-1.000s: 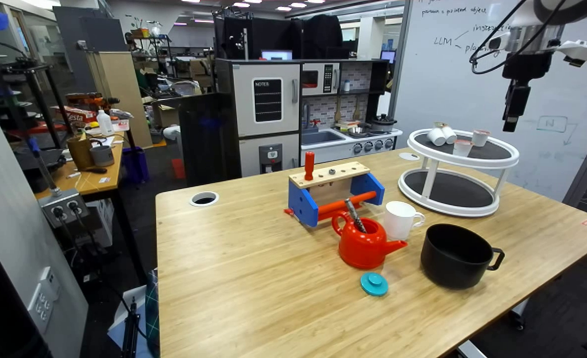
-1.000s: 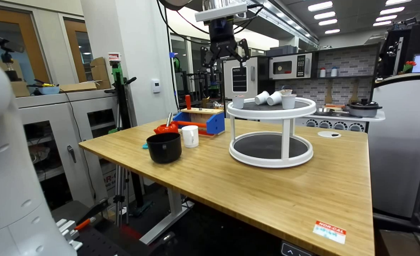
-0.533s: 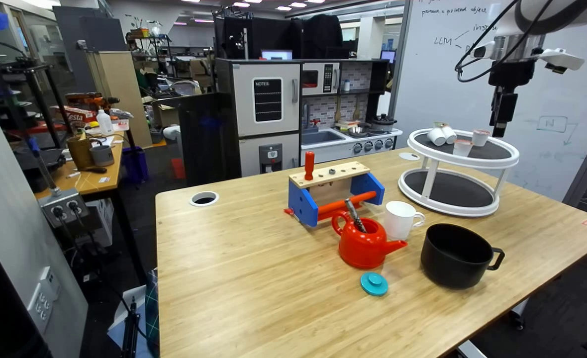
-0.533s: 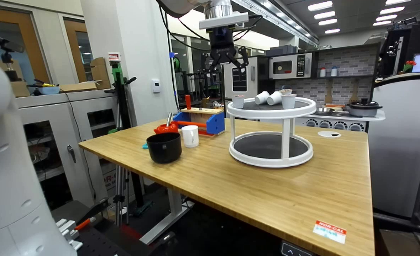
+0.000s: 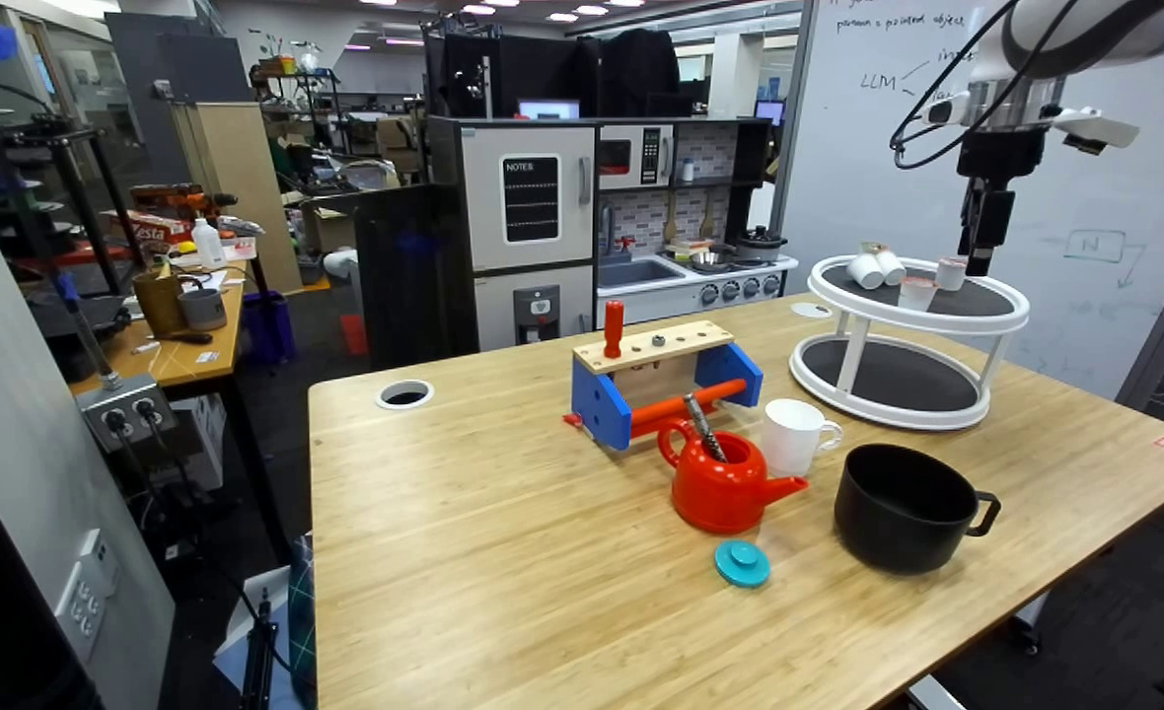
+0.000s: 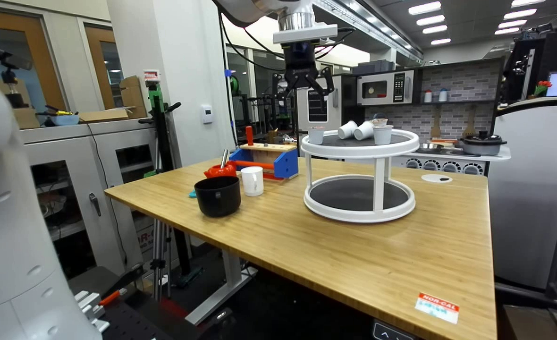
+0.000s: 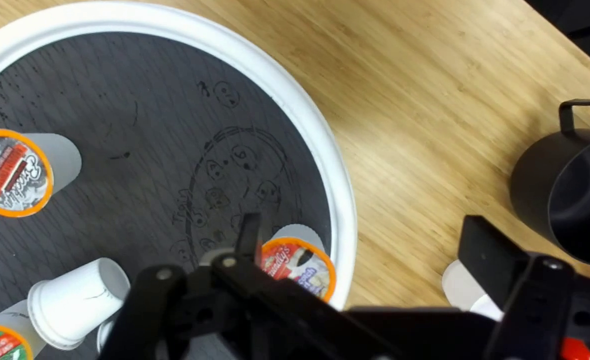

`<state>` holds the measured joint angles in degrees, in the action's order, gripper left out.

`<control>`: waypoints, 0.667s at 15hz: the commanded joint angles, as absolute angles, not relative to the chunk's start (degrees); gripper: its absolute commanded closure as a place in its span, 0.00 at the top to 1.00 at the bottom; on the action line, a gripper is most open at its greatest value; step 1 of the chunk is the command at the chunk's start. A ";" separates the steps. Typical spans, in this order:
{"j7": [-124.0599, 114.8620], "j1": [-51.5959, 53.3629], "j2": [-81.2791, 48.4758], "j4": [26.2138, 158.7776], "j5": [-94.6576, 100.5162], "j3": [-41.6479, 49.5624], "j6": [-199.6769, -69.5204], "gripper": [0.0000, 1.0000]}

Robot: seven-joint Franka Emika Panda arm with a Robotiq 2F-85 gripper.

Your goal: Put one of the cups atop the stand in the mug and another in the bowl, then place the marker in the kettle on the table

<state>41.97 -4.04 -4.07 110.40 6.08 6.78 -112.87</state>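
Gripper (image 7: pixel 363 231) hangs above the stand (image 7: pixel 340 200), fingers (image 7: pixel 492 260) wide apart w/ nothing held. In the last sec it's come a bit lower & farther in over the upper tier; all else looks unmoved. Reads as lining up for the first pick, so the task is prob. only just under way.

Closest is the red-label cup (image 7: pixel 299 265), upright by the rim. In wrist view it shows btwn the fingers but much nearer one, so prob. needs recentring b4 going down, or that finger could clip it.

Farther across the same tier: grey-label cup (image 7: pixel 27 172), upright, well apart from the rest; two white cups (image 7: pixel 77 302) on their sides, would prob. roll if bumped; green-label cup (image 7: pixel 5 335) just beside them, stance unclear.

Off the stand: mug (image 5: pixel 789 439), upright, can't see its bottom. Bowl (image 5: pixel 888 542) near it, no cup showing inside. Kettle (image 5: pixel 715 498) just beside mug, teal lid (image 5: pixel 742 563) off & lying close by. Slim stick (image 5: pixel 702 424), dull grey from here, leans out of kettle's mouth; poss. the marker, can't be sure. If it is, it's still to come out onto the table after the cup moves.
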 commanded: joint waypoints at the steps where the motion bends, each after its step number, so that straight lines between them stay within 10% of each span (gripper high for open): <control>1: 44.92 -5.39 -7.75 104.89 3.73 5.94 -112.37 1.00; 10: 44.53 -7.61 -11.65 100.23 2.07 5.77 -111.71 1.00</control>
